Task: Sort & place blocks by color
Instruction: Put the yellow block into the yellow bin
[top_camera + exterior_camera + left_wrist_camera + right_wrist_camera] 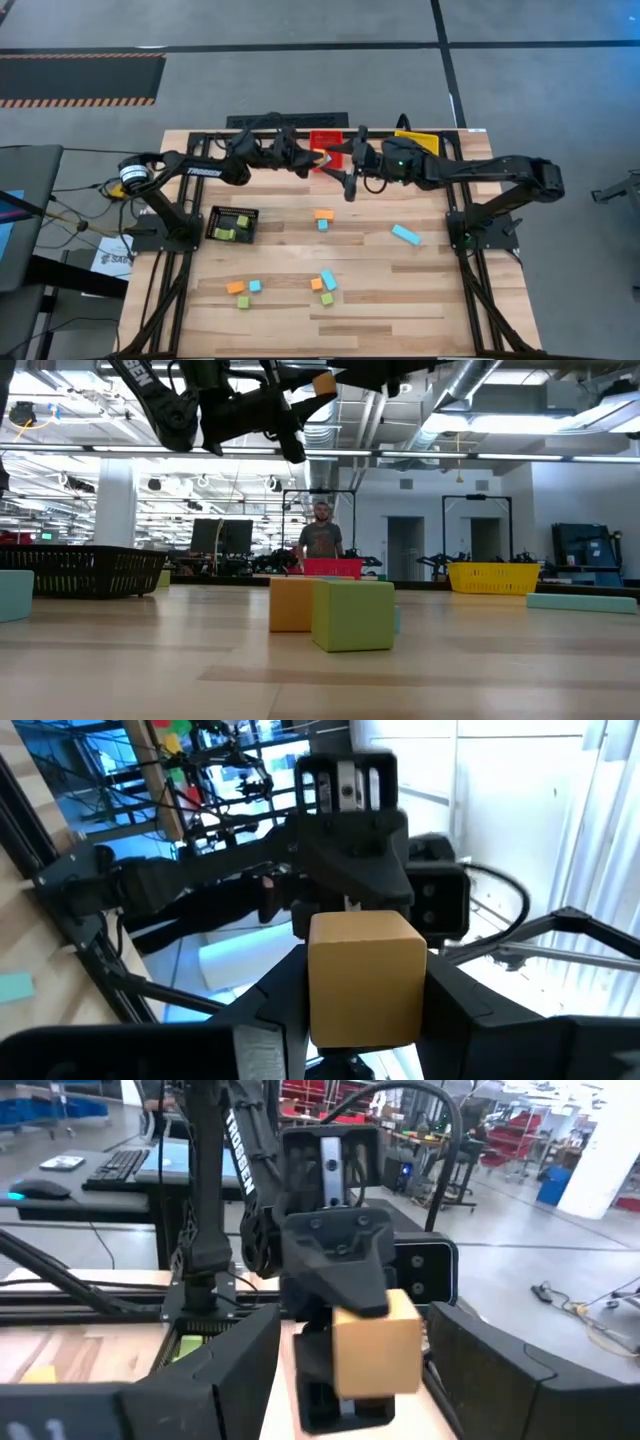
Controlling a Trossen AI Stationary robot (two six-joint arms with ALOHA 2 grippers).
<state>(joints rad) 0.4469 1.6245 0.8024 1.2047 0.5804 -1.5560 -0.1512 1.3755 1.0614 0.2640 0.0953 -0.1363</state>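
Closest to me, a green block point(352, 615) and other loose blocks sat on the table point(400, 300). Further back, above the red bin point(324, 141), the left gripper point(355, 1020) was clamped on 1 orange cube point(365, 978), nose to nose with the right gripper point(350, 1380), its fingers spread. I'd seat those around the cube before letting go.

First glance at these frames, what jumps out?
Both arms meet in mid-air over the table's far side, above the red bin: the left gripper holds an orange block up to the open right gripper, like a handoff. Loose blocks lie scattered on the near table, and green ones sit in the black bin at left.
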